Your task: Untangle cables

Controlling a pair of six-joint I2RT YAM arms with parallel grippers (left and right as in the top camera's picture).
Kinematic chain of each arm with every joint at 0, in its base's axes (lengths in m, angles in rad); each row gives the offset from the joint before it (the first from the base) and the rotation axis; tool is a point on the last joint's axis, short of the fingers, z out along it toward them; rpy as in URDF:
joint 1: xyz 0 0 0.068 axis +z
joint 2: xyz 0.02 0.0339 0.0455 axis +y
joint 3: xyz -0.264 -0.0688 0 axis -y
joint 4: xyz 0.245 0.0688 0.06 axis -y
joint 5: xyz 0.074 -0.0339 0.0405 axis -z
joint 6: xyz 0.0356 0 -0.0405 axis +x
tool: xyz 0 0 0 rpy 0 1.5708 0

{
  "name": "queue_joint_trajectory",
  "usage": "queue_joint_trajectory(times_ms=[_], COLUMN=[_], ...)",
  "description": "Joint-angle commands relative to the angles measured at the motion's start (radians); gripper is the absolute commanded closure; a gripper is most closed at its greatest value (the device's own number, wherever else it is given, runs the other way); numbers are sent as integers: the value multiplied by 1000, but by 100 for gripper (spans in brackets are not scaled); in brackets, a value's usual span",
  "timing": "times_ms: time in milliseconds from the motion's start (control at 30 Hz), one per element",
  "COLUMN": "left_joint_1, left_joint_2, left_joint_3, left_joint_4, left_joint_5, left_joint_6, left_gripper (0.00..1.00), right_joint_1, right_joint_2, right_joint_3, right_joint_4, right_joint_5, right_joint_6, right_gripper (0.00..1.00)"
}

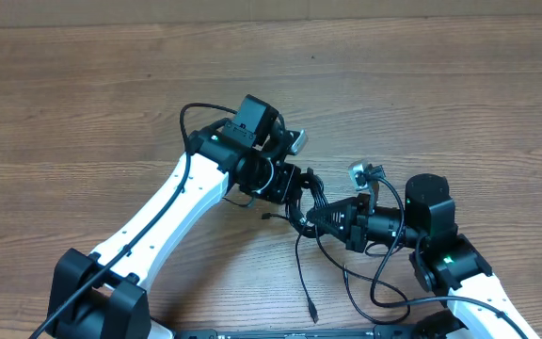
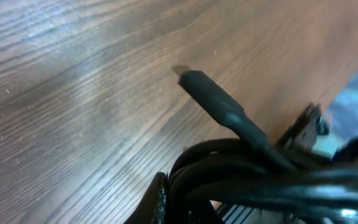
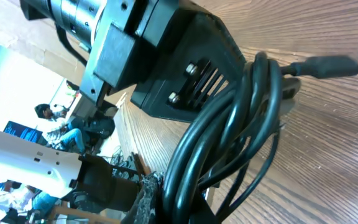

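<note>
The cables (image 1: 310, 215) hang as one knotted black bundle above the wooden table (image 1: 92, 75), and both claws meet at it. The left gripper (image 1: 299, 193) comes in from just up and left of the bundle, and the right gripper (image 1: 332, 221) from just right of it. Both are clamped narrow on the cords, although the pinch points themselves are buried under black strands and cannot be seen in any view. From the bundle one thin strand trails toward the near edge of the table and ends in a small plug (image 1: 312, 314). Further loops curl to the right of the bundle, below the right arm (whether these are task cords or the arm's own thicker wiring is hard to tell from overhead). In the left wrist view the bundle (image 2: 260, 180) fills the bottom of the frame, blurred by closeness. A second plug (image 2: 207, 93) pokes up out of it over the wood grain, and only a sliver of one finger (image 2: 157, 199) shows beside the cords. In the right wrist view several cords (image 3: 229, 143) run in a tight sheaf across the left gripper's black body, hiding its fingertips. One plug (image 3: 325, 65) juts out to the right of the sheaf. How many separate cords make up the knot cannot be counted.
</note>
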Motion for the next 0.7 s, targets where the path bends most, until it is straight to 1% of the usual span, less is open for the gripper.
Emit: queue_joint_trajectory(times_ms=[0, 33, 133, 167, 267, 367, 500, 633, 667], left_joint_1=[6, 6, 5, 6, 6, 6, 9, 19, 24], left_joint_2=[21, 21, 21, 21, 21, 21, 21, 21, 21], left_joint_3=[11, 11, 11, 11, 11, 11, 11, 11, 11], left_joint_4=[-72, -121, -171, -189, -192, -192, -207, -180, -170], left_joint_5=[151, 229, 334, 383, 402, 401, 404, 398, 388], left_joint_6=[335, 463, 606, 670, 708, 713, 760, 759, 745], left_gripper=[95, 96, 95, 95, 95, 96, 96, 96, 96], right_joint_1=[16, 16, 16, 14, 13, 13, 13, 13, 13], right_joint_2=[-30, -26, -10, 7, 37, 63, 89, 91, 91], right_joint_3=[13, 13, 13, 13, 13, 13, 13, 13, 13], right_joint_4=[23, 19, 13, 12, 10, -6, -95, -127, -128], right_joint_5=[52, 138, 242, 269, 283, 305, 467, 473, 470], right_joint_6=[-34, 0, 57, 76, 94, 101, 172, 171, 172], right_gripper=[96, 96, 96, 96, 96, 96, 96, 96, 94])
